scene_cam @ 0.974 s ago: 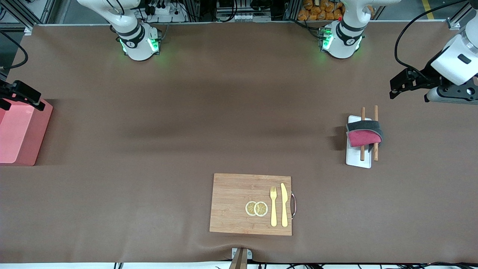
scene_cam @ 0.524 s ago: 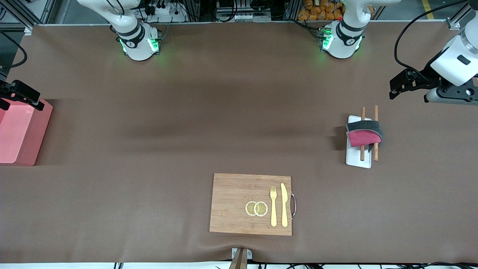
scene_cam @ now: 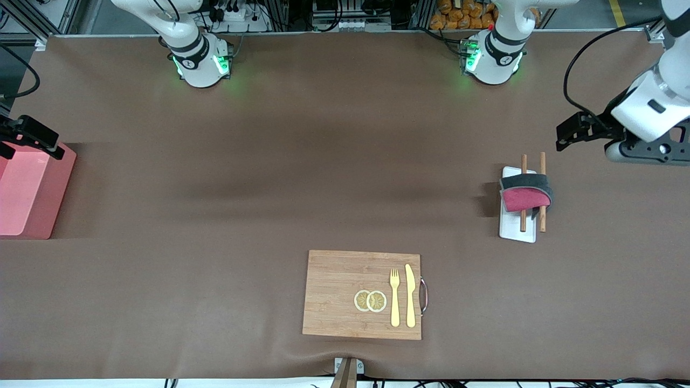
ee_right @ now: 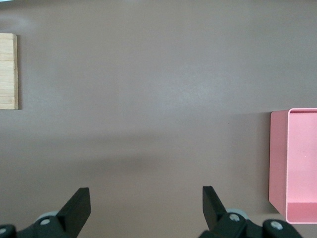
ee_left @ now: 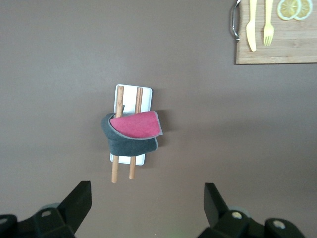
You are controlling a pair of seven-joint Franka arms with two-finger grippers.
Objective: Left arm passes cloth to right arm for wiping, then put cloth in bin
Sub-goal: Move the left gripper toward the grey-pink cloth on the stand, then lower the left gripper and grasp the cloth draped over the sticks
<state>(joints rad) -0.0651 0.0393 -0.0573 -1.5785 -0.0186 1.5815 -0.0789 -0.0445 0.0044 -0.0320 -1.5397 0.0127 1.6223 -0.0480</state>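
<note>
With the cloth (scene_cam: pixel 525 195) draped over the white rack (scene_cam: pixel 518 233) toward the left arm's end of the bench, the left tool (ee_left: pixel 147 210), fingers spread apart, must descend to grasp it, while the right tool (ee_right: pixel 146 210), likewise apart, waits beside the bin (scene_cam: pixel 32 188).

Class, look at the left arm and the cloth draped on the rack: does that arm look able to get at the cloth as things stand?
Probably yes. The cloth hangs over the rack's rods with nothing on top of it or crowding it. The left gripper is open above the table near the rack, and nothing lies between them.
</note>
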